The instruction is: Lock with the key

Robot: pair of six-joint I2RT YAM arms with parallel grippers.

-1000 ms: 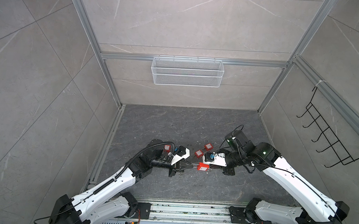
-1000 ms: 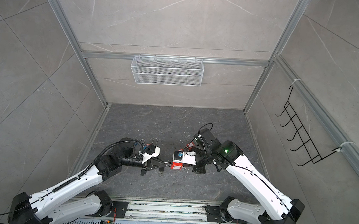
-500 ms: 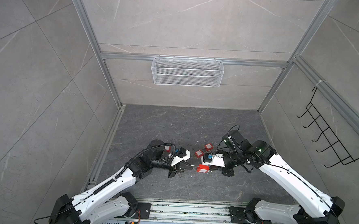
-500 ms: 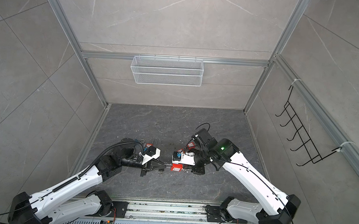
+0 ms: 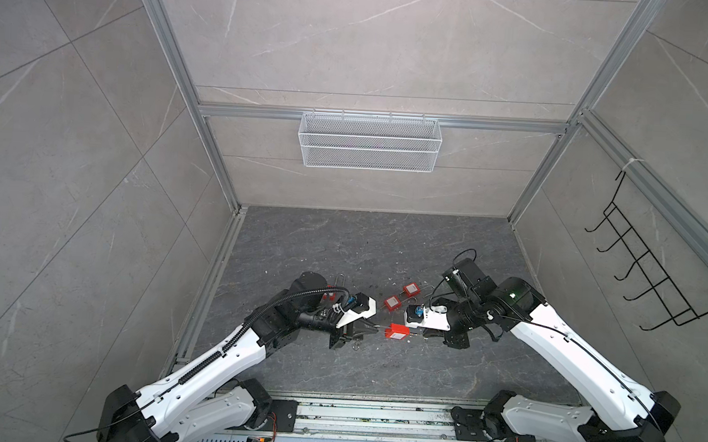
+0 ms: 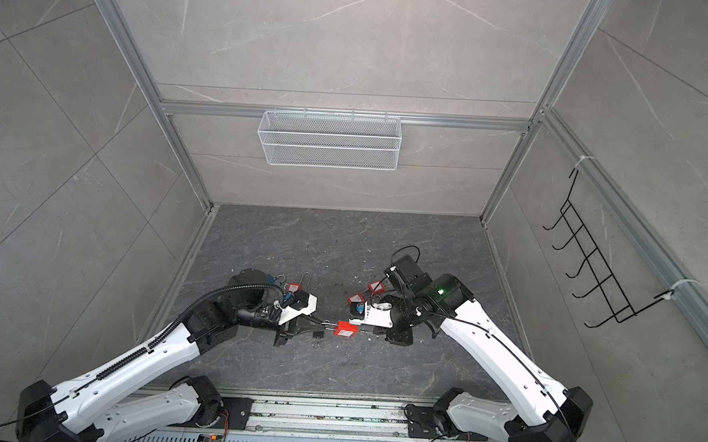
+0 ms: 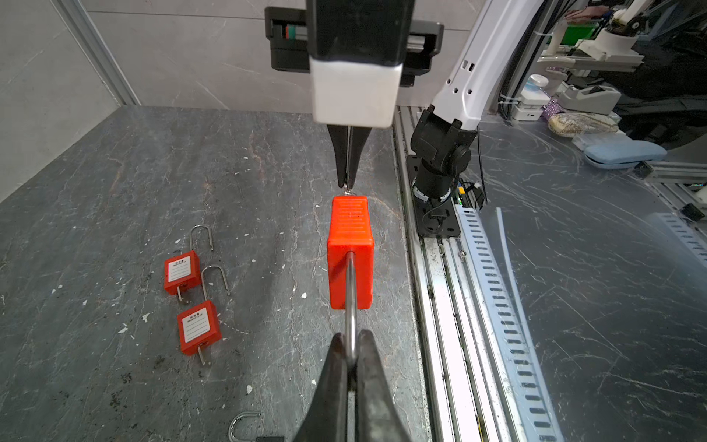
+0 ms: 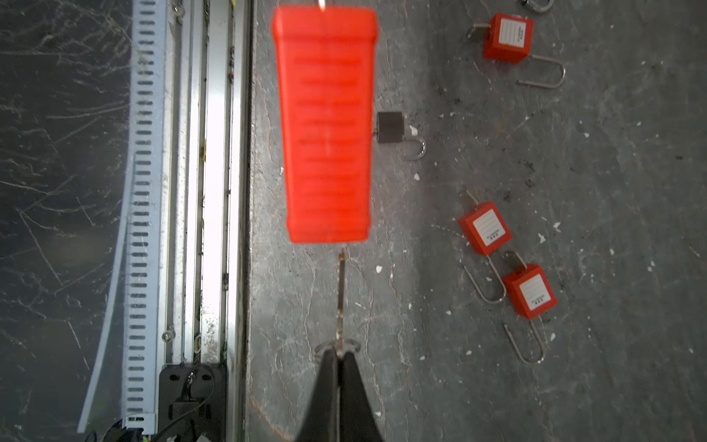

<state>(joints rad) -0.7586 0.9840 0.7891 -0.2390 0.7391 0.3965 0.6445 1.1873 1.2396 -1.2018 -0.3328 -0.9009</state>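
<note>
Key [image 8: 340, 294] tip maybe touching blurred padlock [image 8: 325, 126].

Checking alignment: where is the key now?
In the right wrist view the key is pinched in the right gripper, tip pointing at the red padlock base.

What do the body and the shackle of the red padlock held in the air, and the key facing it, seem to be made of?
Padlock body: probably moulded plastic, satin red; it has ribbed sides and soft rounded edges.
Shackle: metal, likely steel, polished; it is silver with bright reflections.
Key: metal, a thin, dull brownish-grey blade; the alloy cannot be told.
</note>
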